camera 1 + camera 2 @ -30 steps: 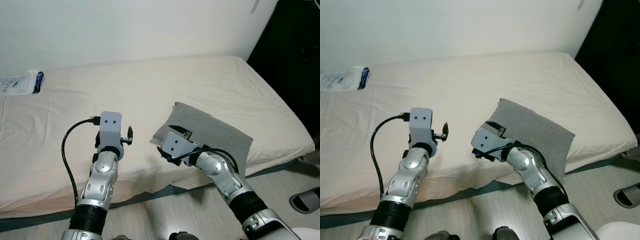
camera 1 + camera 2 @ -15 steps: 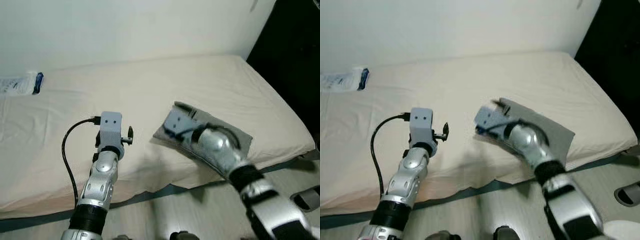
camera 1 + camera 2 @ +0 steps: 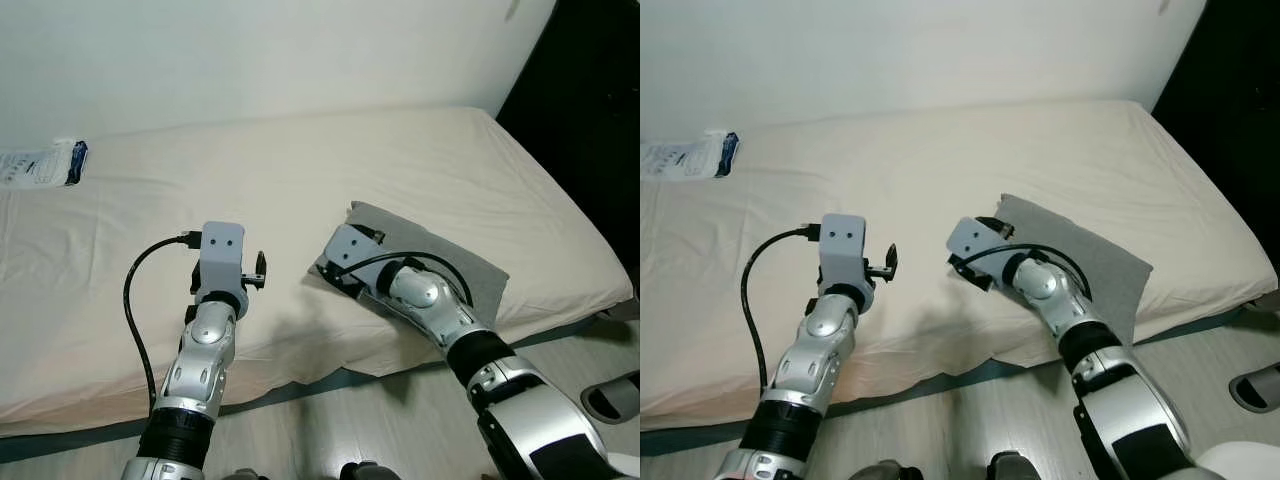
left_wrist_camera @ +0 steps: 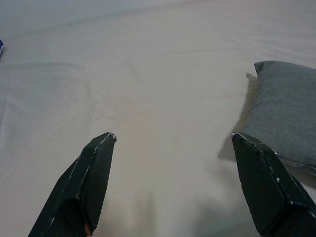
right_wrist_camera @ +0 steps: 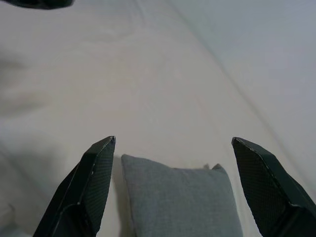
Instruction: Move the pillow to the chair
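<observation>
The grey pillow (image 3: 470, 268) lies flat on the bed (image 3: 300, 180), near its front right edge. My right arm reaches over the pillow's near left part, its wrist block (image 3: 345, 249) by the pillow's left corner. In the right wrist view the right gripper (image 5: 173, 140) is open, and the pillow (image 5: 177, 202) sits between and beyond its two fingers, untouched. My left gripper (image 4: 173, 135) is open too, held over bare sheet to the left of the pillow (image 4: 286, 113). Its wrist block (image 3: 222, 252) stands upright above the bed's front edge.
A white packet (image 3: 42, 165) lies at the bed's back left against the wall. A dark opening (image 3: 590, 110) is to the right of the bed. A slipper (image 3: 610, 400) rests on the floor at the lower right.
My right arm has swung forward over the bed, so its wrist block now sits farther in, at the pillow's left corner. The left arm has stayed put.
</observation>
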### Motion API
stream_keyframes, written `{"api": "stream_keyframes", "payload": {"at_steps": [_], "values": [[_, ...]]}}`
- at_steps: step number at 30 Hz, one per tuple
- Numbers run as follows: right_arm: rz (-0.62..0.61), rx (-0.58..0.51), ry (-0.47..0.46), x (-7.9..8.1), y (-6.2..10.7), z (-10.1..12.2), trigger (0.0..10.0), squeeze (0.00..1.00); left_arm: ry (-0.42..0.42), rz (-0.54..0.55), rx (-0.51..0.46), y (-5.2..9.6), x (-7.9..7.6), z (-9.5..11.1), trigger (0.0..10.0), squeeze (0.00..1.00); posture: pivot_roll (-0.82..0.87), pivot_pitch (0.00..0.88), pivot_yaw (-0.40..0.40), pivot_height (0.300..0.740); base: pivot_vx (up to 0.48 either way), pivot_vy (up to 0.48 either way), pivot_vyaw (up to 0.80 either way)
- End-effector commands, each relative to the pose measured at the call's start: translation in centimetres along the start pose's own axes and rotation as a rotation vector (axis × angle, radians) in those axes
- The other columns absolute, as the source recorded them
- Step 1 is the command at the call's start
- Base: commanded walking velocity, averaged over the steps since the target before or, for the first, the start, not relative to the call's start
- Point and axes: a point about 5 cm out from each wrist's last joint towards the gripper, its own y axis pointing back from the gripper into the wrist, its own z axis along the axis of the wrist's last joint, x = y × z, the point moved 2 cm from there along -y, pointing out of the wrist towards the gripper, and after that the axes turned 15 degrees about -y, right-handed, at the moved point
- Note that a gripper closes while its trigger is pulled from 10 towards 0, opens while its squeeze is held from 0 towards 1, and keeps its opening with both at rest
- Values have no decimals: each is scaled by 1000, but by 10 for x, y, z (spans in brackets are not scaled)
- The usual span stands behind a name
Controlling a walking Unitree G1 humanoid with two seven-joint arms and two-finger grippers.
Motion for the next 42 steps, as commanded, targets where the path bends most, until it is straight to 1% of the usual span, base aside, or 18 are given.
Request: {"api": "stream_keyframes", "payload": {"at_steps": [1, 3, 6, 10, 11, 14, 19, 22, 26, 28, 30, 31, 34, 35, 39, 40, 41, 42], "values": [[33, 37, -22, 6, 0, -8, 10000, 0, -7, -15, 20, 1, -3, -6, 10000, 0, -49, 144, 25, 740, 0, 0, 0], [45, 50, -97, 5, 0, -11, 10000, 0, -8, -16, 19, 0, -3, -6, 10000, 0, -51, 143, 26, 740, 0, 0, 0], [47, 33, -63, 4, 1, -8, 10000, 0, -5, -13, 15, -1, -3, -4, 10000, 0, -55, 142, 24, 740, 0, 0, 0], [59, 36, -106, 4, 1, -9, 10000, 0, -3, -14, 16, -1, -3, -4, 10000, 0, -56, 145, 23, 740, 0, 0, 0], [69, 32, -166, 3, 2, -10, 10000, 0, -1, -15, 17, -1, -4, -5, 10000, 0, -57, 148, 20, 740, 0, 0, 0], [62, 32, -166, 2, 2, -10, 10000, 0, 0, -15, 17, -1, -4, -5, 10000, 0, -57, 148, 20, 740, 0, 0, 0], [-63, 0, 47, -10, 2, -2, 10000, 0, 1, -9, 16, -1, -2, -4, 10000, 0, -56, 149, 16, 740, 0, 0, 0], [-52, -17, 71, -10, 1, 3, 10000, 0, 0, -5, 14, -1, -1, -4, 10000, 0, -56, 149, 15, 740, 0, 0, 0], [20, -28, 107, 0, 3, 4, 10000, 0, -2, 6, 15, -2, 4, -5, 10000, 0, -61, 149, 9, 740, 0, 0, 0], [114, -12, 90, 24, 9, -9, 10000, 0, -2, 13, 21, -1, 6, -8, 10000, 0, -75, 150, 12, 740, 0, 0, 0], [114, -12, 90, 24, 9, -9, 10000, 0, -2, 13, 21, -1, 6, -8, 10000, 0, -75, 150, 12, 740, 0, 0, 0], [121, -1, 68, 30, 10, -13, 10000, 220, -1, 11, 24, 0, 4, -9, 10000, 0, -76, 148, 13, 740, 0, 0, 0], [67, -19, 91, 26, 11, -14, 10000, 188, 5, 1, 21, -2, -1, -6, 10000, 0, -69, 148, 15, 740, 0, 0, 0], [72, -25, 121, 24, 10, -10, 10000, 0, 5, 0, 15, -2, -1, -4, 10000, 0, -61, 152, 10, 740, 0, 0, 0], [56, -63, 84, 20, 7, 5, 10000, 0, 4, 5, 7, -3, 2, -2, 10000, 0, -65, 152, 8, 740, 0, 0, 0], [103, -67, 97, 32, 9, 5, 10000, 0, 1, 10, 10, -3, 5, -3, 10000, 0, -71, 154, 9, 740, 0, 0, 0], [103, -67, 97, 32, 9, 5, 10000, 0, 1, 10, 10, -3, 5, -3, 10000, 0, -71, 154, 9, 740, 0, 0, 0], [153, -52, 141, 47, 12, -2, 10000, 0, -2, 13, 14, -2, 6, -5, 10000, 0, -71, 157, 11, 740, 0, 0, 0]]}}
